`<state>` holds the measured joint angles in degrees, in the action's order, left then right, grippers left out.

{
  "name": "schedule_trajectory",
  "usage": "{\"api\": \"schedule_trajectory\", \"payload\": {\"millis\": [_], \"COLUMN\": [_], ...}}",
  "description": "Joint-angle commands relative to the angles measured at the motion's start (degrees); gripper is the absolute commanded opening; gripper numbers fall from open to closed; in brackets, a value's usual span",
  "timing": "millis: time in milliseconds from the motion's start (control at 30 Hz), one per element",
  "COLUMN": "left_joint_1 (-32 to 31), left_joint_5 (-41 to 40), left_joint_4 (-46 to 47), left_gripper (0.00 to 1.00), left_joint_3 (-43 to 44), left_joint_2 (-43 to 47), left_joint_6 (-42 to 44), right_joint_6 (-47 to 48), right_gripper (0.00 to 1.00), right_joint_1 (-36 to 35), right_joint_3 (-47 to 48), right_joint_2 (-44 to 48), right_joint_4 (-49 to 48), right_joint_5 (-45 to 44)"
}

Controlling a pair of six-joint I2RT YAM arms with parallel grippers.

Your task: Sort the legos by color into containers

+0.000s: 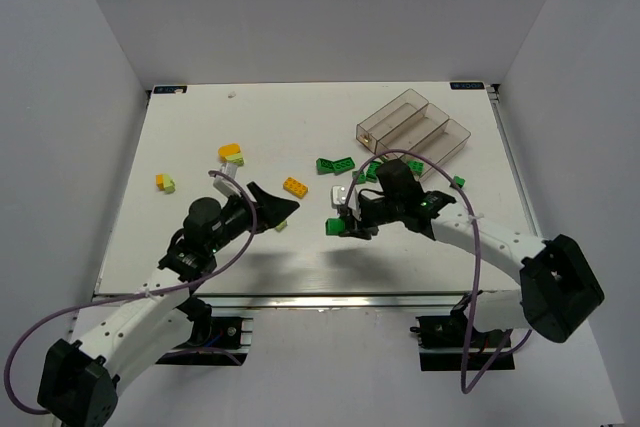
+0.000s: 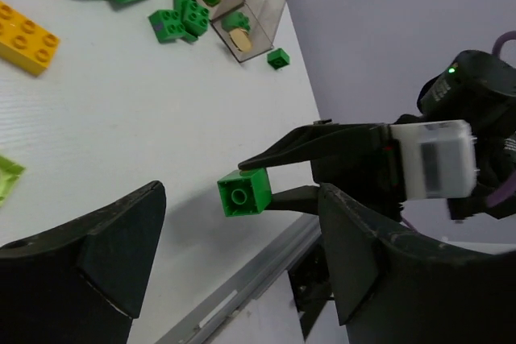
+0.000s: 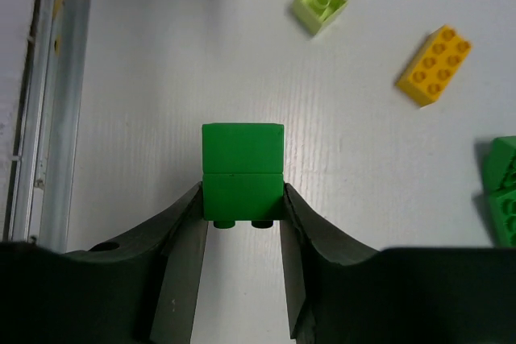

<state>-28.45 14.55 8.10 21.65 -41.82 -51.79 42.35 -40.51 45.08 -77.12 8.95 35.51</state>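
**Right gripper clamped on dark green brick, left gripper open**

White table, both arms reaching in from the near edge. Left arm angles toward the middle. Right arm bends in from the right and points left. Three-bin clear container sits far right on the table, set diagonal, bins joined side by side. Contents hard to read from above.

Jaws of the right gripper press on both sides of the dark green brick, studs facing its wrist, a seam across the block's middle. The held brick is at the near-middle of the table, well apart from the container and just beside the left gripper's tips. It is clear of the surface. Left gripper jaws stand wide apart, gripping nothing. In its wrist view the held brick shows between its two fingers but touches neither.

Loose bricks, all on the table outside the bins:
- Dark green pair near centre.
- Dark green cluster just behind the right gripper.
- Small dark green piece near the container's near corner.
- Orange-yellow brick at centre.
- Orange-yellow and lime piece left of centre.
- Smaller orange and lime piece far left.
- Small lime brick just beside the left gripper.
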Motion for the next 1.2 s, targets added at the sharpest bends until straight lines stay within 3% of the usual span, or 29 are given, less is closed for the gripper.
{"api": "schedule_trajectory", "payload": {"millis": [0,167,567,1167], "left_joint_1": [-0.99,-4.42,-11.45,-12.69], "left_joint_5": [5.04,5.76,3.39,3.21], "left_joint_4": [7.01,10.18,15.46,17.21], "left_gripper": [0.82,0.72,0.76,0.75], "left_joint_3": [-0.56,1.82,5.15,5.33], "left_joint_2": [-4.29,-11.09,-20.31,-23.21], "left_joint_6": [-2.44,-2.61,-2.61,-2.44], "right_joint_6": [-4.02,-4.38,-5.61,-8.77], "right_gripper": [0.0,0.0,0.0,0.0], "right_joint_1": [0.26,0.26,0.35,0.26], "right_joint_3": [2.38,1.85,2.47,2.21], "right_joint_2": [3.99,6.37,6.55,7.78], "right_joint_4": [-0.25,-1.92,-4.73,-6.58], "right_joint_5": [2.9,-0.09,-1.14,0.53]}}
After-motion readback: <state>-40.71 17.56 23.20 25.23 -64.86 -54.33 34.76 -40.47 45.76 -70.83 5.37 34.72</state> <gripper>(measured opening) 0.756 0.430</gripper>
